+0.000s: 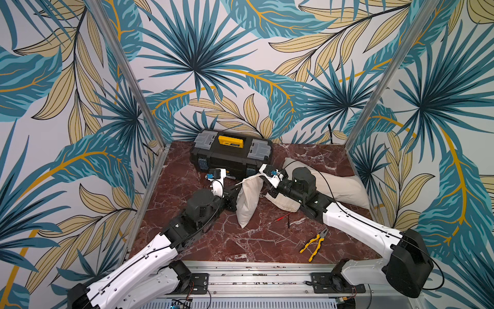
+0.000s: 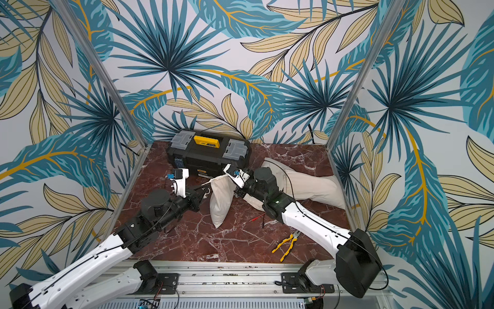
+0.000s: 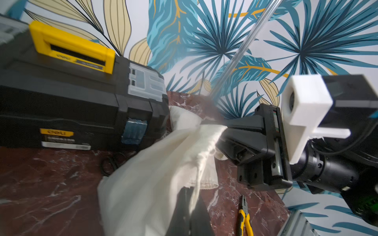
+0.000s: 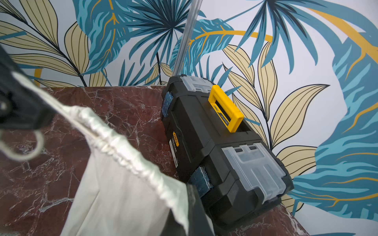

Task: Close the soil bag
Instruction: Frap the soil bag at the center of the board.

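Cloth of the cream bag was puckered along its drawn top hem, and its body sagged to a point on the red marble surface, just before the black toolbox. The left tool was clamped tight on the cord. The right tool pinched the bag's hem at the opposite end.

Seen on my remote feed: the soil bag is matt off-white woven cloth, puckered along its hem; the bench looks like polished red-brown marble veined white; the toolbox is matt black plastic with a glossy yellow handle and clear lids; the pliers are bare metal with yellow coated grips
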